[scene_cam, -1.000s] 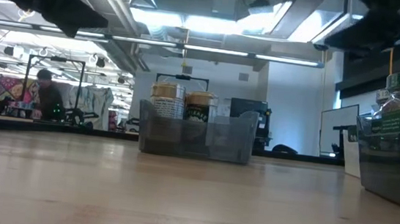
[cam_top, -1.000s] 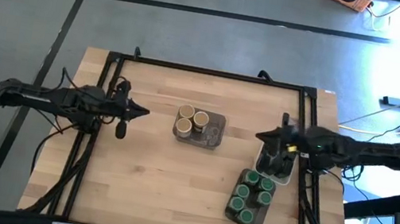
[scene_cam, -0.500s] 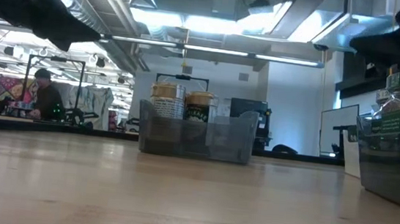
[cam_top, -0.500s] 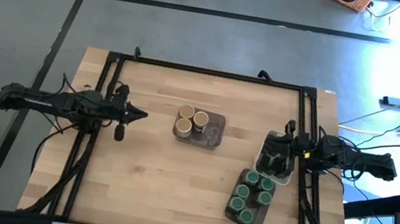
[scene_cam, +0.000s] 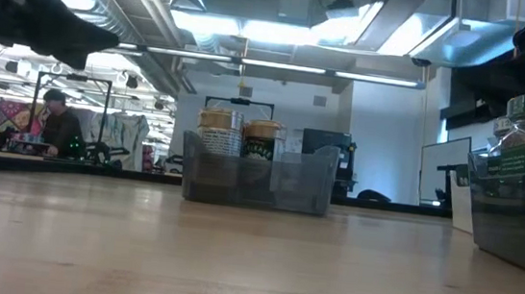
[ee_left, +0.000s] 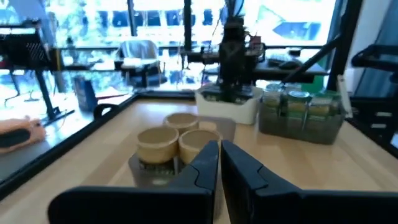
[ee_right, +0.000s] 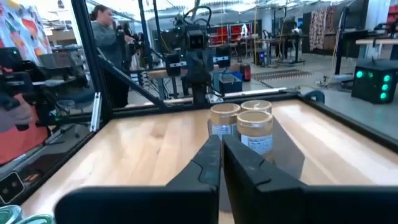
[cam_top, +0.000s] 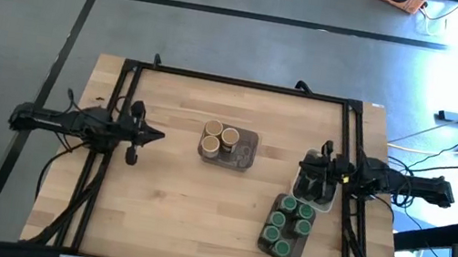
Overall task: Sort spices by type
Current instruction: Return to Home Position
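Centrally, tan-lid jars [cam_top: 220, 136] in grey tray [cam_top: 245, 157]; green-lid jars [cam_top: 288, 221] in dark tray [cam_top: 284, 255].

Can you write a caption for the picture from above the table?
Tan-lidded jars in one tray, green-lidded jars in another; left claw and right claw shut, empty.

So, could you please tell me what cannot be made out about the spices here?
Contents of the white tray: high view, the right gripper hangs over them.
Labels of the tan-lidded jars: low view, too small, partly behind the grey bin wall.
Some green-lidded jars: low view, cut off by the right edge.
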Available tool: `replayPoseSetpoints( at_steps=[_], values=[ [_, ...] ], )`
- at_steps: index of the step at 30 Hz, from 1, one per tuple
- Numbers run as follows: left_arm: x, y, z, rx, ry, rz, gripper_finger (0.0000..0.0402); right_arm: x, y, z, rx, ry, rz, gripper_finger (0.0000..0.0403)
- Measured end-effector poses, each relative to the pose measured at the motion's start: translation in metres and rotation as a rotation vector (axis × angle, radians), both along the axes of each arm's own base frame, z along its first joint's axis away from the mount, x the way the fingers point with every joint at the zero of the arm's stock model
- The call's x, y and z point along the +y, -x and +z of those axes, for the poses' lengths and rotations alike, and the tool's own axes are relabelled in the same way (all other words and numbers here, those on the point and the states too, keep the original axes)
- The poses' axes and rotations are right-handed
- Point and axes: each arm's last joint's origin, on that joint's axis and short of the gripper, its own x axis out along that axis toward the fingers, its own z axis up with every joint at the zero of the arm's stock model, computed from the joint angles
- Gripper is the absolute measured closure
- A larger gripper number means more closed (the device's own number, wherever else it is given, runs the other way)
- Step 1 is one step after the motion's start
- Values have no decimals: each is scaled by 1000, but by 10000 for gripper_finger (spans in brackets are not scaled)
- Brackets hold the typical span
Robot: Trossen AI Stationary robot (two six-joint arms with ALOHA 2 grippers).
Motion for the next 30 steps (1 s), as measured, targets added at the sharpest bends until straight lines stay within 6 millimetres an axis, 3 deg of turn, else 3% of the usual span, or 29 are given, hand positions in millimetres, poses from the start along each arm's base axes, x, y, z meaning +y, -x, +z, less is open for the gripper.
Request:
replayPoseSetpoints(
  at_steps=[30],
  values=[
    [0,0,-3,19,10,10,386,-2,-1,-2,9,2,-61,386]
  ],
)
